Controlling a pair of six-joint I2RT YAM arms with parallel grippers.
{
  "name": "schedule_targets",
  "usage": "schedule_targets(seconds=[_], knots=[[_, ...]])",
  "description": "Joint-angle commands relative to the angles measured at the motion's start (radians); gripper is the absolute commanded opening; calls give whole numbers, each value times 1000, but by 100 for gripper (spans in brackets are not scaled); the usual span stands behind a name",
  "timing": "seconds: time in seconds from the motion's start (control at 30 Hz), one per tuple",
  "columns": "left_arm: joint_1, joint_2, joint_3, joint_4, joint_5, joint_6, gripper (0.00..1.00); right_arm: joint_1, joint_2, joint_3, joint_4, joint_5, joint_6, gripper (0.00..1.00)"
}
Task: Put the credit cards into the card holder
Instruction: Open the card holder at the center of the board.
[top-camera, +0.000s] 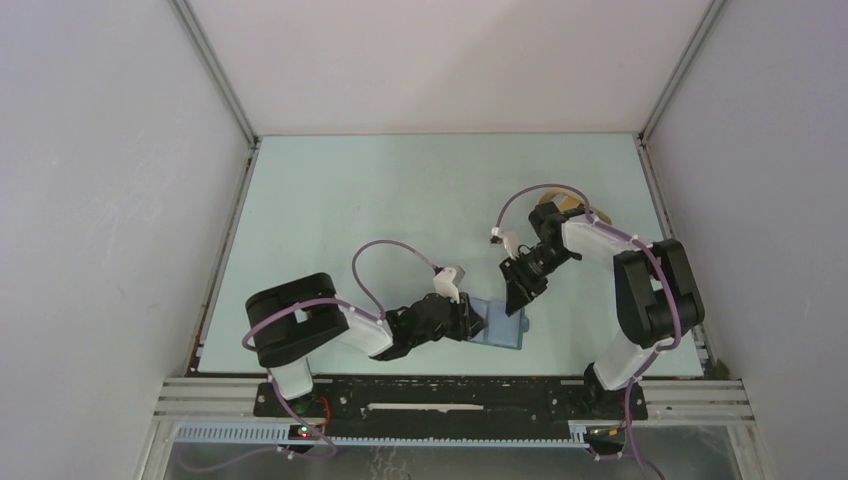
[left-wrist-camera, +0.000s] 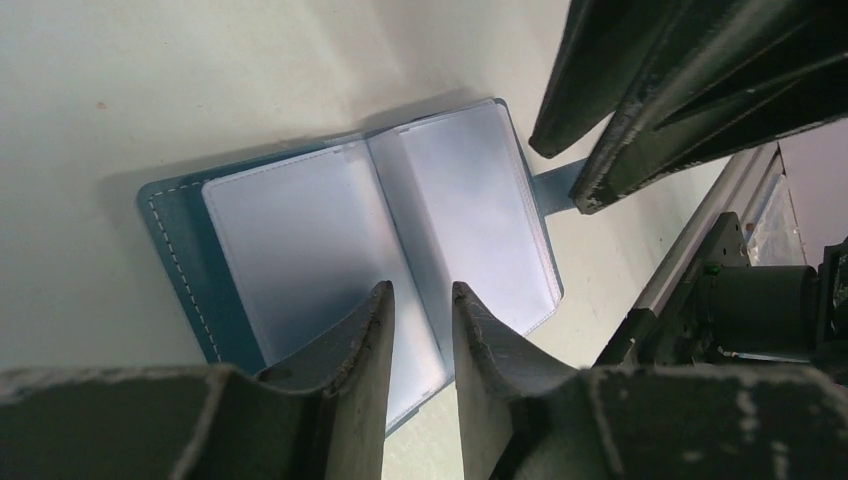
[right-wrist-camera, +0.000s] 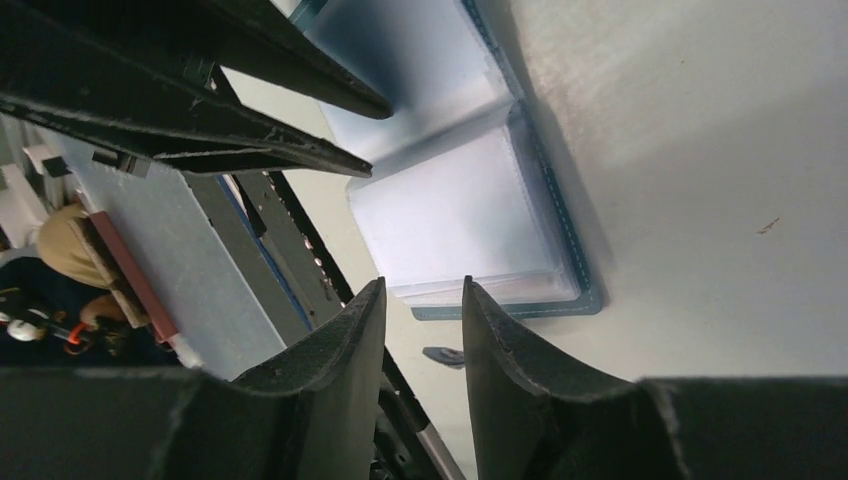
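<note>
- The card holder (left-wrist-camera: 300, 230) lies open and flat on the pale table (top-camera: 400, 200), near the front edge and between the two grippers.
- Its teal cover shows only as a stitched border around the clear plastic sleeves.
- The sleeves glare whitish, so it is not possible to tell whether any of them holds a credit card.
- The snap tab (left-wrist-camera: 556, 186) sticks out from the leaf nearer the front rail, and the right arm's dark fingers partly cover it in the left wrist view.
- The left gripper (left-wrist-camera: 422, 335) sits over the holder's near edge with a narrow gap between its fingers and nothing visible in that gap. Whether the tips touch the sleeves cannot be told.
- The right gripper (right-wrist-camera: 425, 330) points at the holder's opposite side, its fingers likewise slightly parted and holding nothing. A small dark shape beyond them is too unclear to name.
- From above, both grippers hide much of the holder, leaving only a blue patch in view.
- A tan tray (top-camera: 560, 205) sits further back, mostly hidden behind the right arm and its cable.
</note>
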Motion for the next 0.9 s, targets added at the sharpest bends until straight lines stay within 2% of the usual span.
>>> schedule_targets(seconds=[0.0,0.2,0.87], knots=[[-4,11,-29,62,1,-13,33,-18,62,39,-22,-25,72,43],[-4,11,-36,71,-2,-13,33,-41,127,51,-31,-11,81,43],[-8,22,-30,75,2,-11,33,-46,181,69,-59,7,70,48]])
